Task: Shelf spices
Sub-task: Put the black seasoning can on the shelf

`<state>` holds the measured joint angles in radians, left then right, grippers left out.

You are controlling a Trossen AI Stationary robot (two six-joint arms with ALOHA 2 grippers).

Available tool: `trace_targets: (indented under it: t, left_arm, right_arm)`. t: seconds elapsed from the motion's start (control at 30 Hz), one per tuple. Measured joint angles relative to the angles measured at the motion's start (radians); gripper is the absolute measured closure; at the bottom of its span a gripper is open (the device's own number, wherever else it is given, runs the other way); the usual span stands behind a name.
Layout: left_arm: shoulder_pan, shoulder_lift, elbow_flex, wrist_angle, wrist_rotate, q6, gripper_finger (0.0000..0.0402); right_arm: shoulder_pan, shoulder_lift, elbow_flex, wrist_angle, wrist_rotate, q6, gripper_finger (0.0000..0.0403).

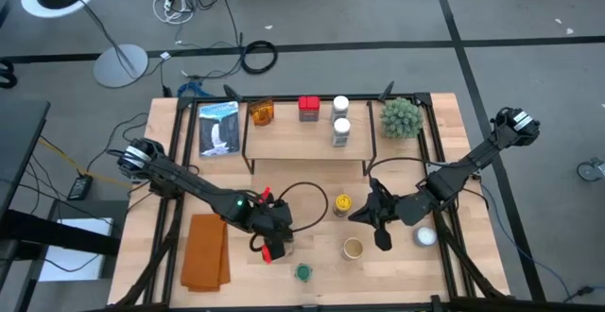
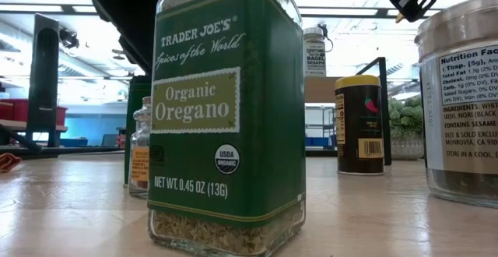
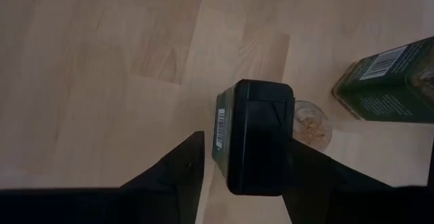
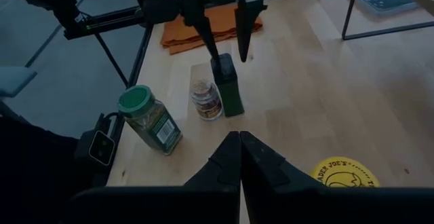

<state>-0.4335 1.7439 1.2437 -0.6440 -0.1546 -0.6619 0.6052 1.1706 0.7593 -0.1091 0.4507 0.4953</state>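
Observation:
A dark green tin with a black cap stands upright on the table beside a small glass jar. My left gripper hangs open just above it, pointing steeply down, one finger on either side of the cap. A green-lidded oregano jar stands nearer the front edge. The shelf at the back carries an amber jar, a red tin and two white-capped jars. My right gripper waits shut above the table's right half, near a yellow-lidded jar.
A tan-lidded jar and a white dome sit at the front right. An orange cloth lies at the front left, a booklet left of the shelf, a spiky green plant ball to its right.

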Motion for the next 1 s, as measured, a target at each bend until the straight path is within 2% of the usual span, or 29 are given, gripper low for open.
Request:
trace_targets:
  t: [0.4, 1.0]
  left_arm:
    - [0.0, 0.004, 0.107, -0.068, -0.021, 0.056, 0.0229]
    - [-0.032, 0.051, 0.105, -0.055, -0.017, 0.003, 0.0229]
  right_arm:
    - [0.0, 0.0, 0.0, 0.003, -0.002, 0.0, 0.0399]
    - [0.0, 0.0, 0.0, 0.011, -0.009, 0.0, 0.0401]
